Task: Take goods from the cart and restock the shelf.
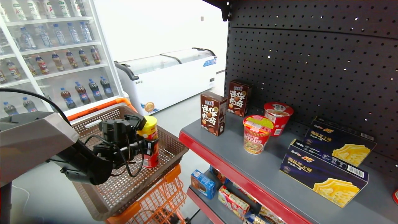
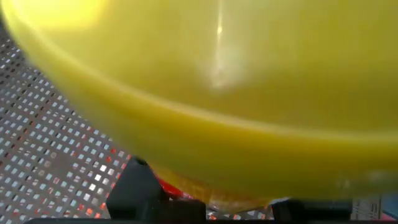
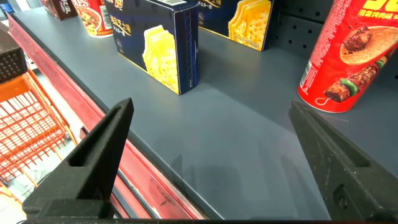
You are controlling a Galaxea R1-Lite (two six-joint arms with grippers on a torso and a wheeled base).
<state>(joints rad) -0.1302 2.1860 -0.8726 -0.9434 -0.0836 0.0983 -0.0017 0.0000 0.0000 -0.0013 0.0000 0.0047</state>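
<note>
1. Gripping the can (image 1: 149,125) about mid-body, the left pincer (image 1: 151,148) is closed on it from the side. In the left wrist view the yellow lid of the can (image 2: 217,93) lies just beside the camera.
2. Can: upright, long axis vertical, inside the brown basket (image 1: 174,146) on the cart (image 1: 161,199). Whether its base rests on the basket floor cannot be told.
3. Shelf (image 1: 224,149): lies to the robot's right of the can, its red front edge near the basket rim and slightly higher. The judged transfer is up, then rightward.
4. Right pincer (image 3: 210,106): open, empty, hanging over bare shelf near a red canister (image 3: 345,56). The left arm is the nearer one.
</note>
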